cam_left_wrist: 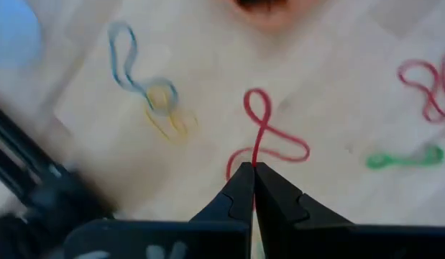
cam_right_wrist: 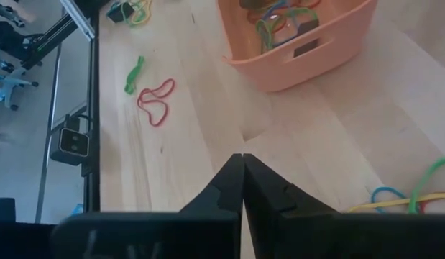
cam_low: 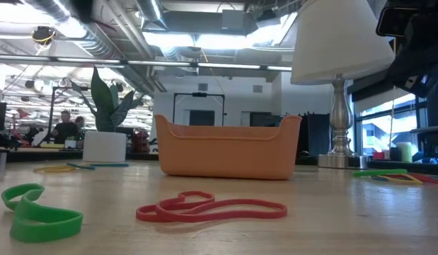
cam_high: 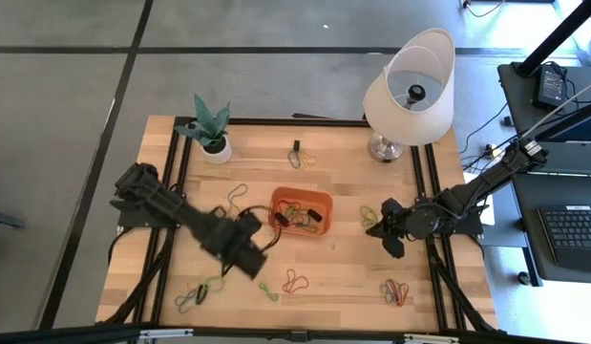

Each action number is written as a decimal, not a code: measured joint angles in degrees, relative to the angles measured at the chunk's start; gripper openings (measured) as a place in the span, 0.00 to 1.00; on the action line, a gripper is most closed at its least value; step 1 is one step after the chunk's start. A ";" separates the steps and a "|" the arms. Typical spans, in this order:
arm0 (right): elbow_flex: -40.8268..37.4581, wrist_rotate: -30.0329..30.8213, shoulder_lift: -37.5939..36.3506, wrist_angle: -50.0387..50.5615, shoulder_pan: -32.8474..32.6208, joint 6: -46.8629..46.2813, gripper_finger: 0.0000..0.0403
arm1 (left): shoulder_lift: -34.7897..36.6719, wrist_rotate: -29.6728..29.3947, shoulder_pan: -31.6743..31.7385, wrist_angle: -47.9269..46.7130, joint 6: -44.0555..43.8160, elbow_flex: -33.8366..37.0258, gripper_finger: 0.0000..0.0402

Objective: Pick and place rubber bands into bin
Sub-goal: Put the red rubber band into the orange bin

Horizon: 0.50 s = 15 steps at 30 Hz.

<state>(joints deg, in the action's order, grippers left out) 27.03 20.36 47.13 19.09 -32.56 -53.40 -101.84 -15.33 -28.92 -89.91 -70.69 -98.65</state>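
Left claw [cam_left_wrist: 252,170] pressed together, pinching red rubber band [cam_left_wrist: 264,134] above tabletop [cam_high: 343,272], beside orange bin [cam_high: 319,203]. Right claw [cam_right_wrist: 241,158] pressed together, empty, right of bin.

Pretty clearly an open-plan office or lab space: exposed ducts [cam_low: 98,42] and strip lights [cam_low: 204,39] are seen overhead, a person [cam_low: 65,126] is seated at a far desk, and a keyboard [cam_high: 572,234] is parked beside the wooden surface [cam_high: 343,277].
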 joint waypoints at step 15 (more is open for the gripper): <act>-0.02 4.22 0.00 -0.02 0.13 -1.94 0.04 | 1.16 -2.37 22.68 25.19 50.16 -0.07 0.01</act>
<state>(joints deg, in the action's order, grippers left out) 27.00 24.57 47.13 19.07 -32.42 -55.34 -100.67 -17.69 -6.23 -64.72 -20.53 -98.72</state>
